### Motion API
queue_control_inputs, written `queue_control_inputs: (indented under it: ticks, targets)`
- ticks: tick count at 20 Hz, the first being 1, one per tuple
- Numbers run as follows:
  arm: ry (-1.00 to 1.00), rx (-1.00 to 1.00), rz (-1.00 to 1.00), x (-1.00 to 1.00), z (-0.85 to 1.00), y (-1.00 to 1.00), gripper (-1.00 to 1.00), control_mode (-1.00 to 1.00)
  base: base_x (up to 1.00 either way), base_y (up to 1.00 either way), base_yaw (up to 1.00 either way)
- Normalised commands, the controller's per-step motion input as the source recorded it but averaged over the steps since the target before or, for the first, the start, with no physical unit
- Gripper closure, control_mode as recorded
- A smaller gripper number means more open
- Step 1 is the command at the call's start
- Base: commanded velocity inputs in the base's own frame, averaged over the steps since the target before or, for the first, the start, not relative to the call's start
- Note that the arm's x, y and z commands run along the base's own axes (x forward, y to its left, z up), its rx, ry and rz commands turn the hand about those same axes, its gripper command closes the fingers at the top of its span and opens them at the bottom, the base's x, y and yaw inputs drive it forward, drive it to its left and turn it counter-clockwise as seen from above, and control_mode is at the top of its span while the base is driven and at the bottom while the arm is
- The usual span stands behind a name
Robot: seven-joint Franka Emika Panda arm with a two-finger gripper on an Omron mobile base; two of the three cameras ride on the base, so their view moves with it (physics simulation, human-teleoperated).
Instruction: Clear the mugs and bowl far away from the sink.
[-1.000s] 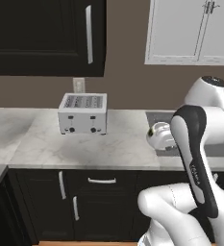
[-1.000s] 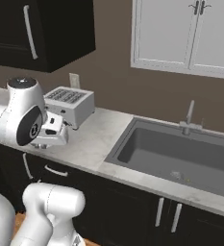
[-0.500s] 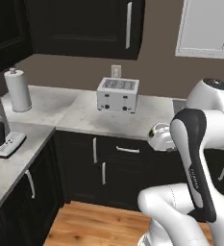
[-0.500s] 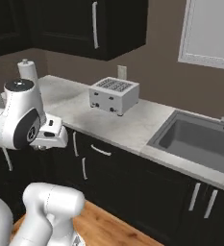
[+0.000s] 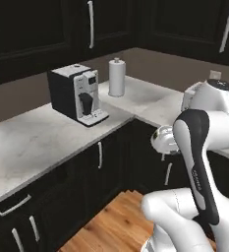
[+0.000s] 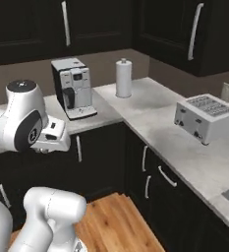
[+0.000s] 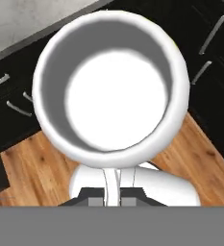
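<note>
The gripper (image 7: pixel 111 196) is clamped on the handle of the white mug (image 7: pixel 111 93), which hangs over the wooden floor (image 7: pixel 31 168), well off the counter (image 5: pixel 42 142). That thin handle hold looks risky – a jolt could drop the mug before it reaches stone.

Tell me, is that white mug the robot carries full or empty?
Empty. The hand view looks straight into the white mug, and its bare white bottom shows, with nothing inside. The tool pinches its handle.

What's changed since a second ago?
The base has swung left, away from the sink: the views now face a corner counter with a coffee machine and paper towel roll, the toaster off right. The gripper stays shut on the white mug.
</note>
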Motion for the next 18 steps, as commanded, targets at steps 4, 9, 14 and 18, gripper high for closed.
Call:
queue_control_inputs:
  ticks: [4,9,14,18]
  targets:
    - [0.0,0.0,0.0,0.0,0.0,0.0,1.0,1.0,0.0,0.01,0.9]
    - [0.0,0.0,0.0,0.0,0.0,0.0,1.0,1.0,0.0,0.37,0.89]
    - [0.0,0.0,0.0,0.0,0.0,0.0,1.0,1.0,0.0,0.65,0.82]
    - [0.0,0.0,0.0,0.0,0.0,0.0,1.0,1.0,0.08,0.25,0.65]
